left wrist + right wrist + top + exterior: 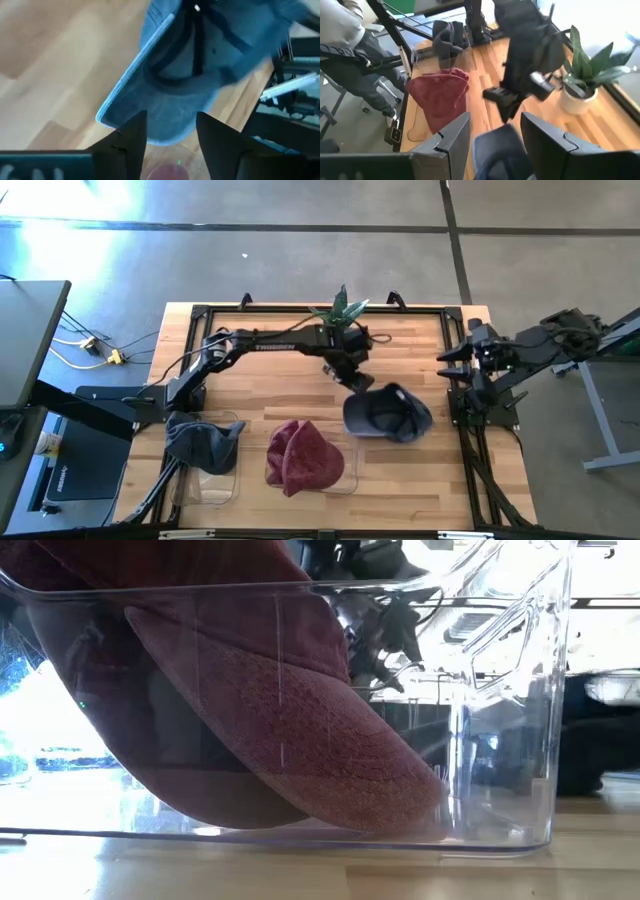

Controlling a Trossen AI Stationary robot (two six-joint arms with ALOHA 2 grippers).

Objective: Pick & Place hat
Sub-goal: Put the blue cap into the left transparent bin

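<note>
A blue cap (pixel 386 415) lies upside down on the wooden table (pixel 250 380), right of centre, with its dark inside showing. My left gripper (pixel 353 380) hangs over the cap's far-left edge. In the left wrist view it is open (pixel 171 131), and the cap's brim (pixel 165 120) reaches in between the two fingers. I cannot see either finger touching it. My right gripper (pixel 452 366) is moving, open, at the table's right edge and looks toward the cap (pixel 497 150).
A red cap (pixel 303 457) sits in a clear bin (pixel 500 740) near the table's near edge. A grey cap (pixel 203 442) sits in a second clear bin to its left. A potted plant (pixel 340 310) stands at the far edge. A person (pixel 350 45) shows beyond the table.
</note>
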